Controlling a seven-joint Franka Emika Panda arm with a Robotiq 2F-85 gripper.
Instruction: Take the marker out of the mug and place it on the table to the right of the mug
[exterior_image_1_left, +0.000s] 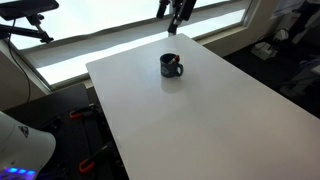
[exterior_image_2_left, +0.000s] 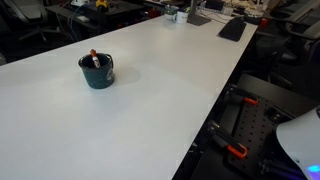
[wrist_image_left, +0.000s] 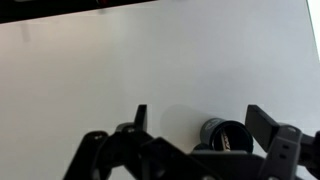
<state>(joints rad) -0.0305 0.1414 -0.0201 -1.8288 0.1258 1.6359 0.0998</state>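
The dark blue-black mug (exterior_image_1_left: 171, 67) stands upright on the white table (exterior_image_1_left: 200, 120), toward its far side. It shows in both exterior views (exterior_image_2_left: 97, 72). The marker (exterior_image_2_left: 94, 59) stands in the mug, its red part sticking out above the rim (exterior_image_1_left: 172, 61). My gripper (exterior_image_1_left: 178, 12) hangs high above the mug. In the wrist view the gripper (wrist_image_left: 203, 120) is open and empty, with the mug (wrist_image_left: 228, 135) far below between the two fingers. The gripper is out of frame in one exterior view.
A dark flat object (exterior_image_2_left: 232, 28) and small items (exterior_image_2_left: 176, 14) lie at one end of the table. A bright window ledge (exterior_image_1_left: 90, 45) runs behind it. The robot's white base (exterior_image_2_left: 300, 140) and red-handled clamps (exterior_image_2_left: 236, 151) sit beside the table's edge.
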